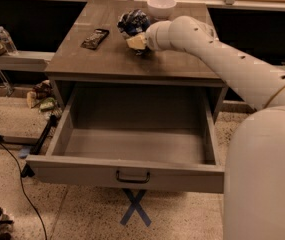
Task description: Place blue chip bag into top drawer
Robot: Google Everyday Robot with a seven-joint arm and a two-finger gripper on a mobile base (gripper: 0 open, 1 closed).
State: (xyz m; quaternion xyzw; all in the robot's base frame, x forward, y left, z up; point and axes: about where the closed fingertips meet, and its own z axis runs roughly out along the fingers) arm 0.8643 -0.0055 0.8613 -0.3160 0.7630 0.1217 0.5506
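Note:
The blue chip bag (133, 21) sits crumpled on the wooden tabletop (102, 59) near the back, just left of a white bowl. My gripper (136, 42) is at the end of the white arm that reaches in from the right. It sits low over the tabletop, right against the near side of the bag. The top drawer (127, 170) is pulled fully open below the tabletop. Its grey inside holds nothing and its small dark handle (132, 177) faces me.
A white bowl (161, 6) stands at the back of the tabletop. A flat dark snack packet (95, 38) lies to the bag's left. A low shelf with a water bottle (6, 40) is at far left. A black cable (17, 179) and a blue tape cross (134, 207) are on the floor.

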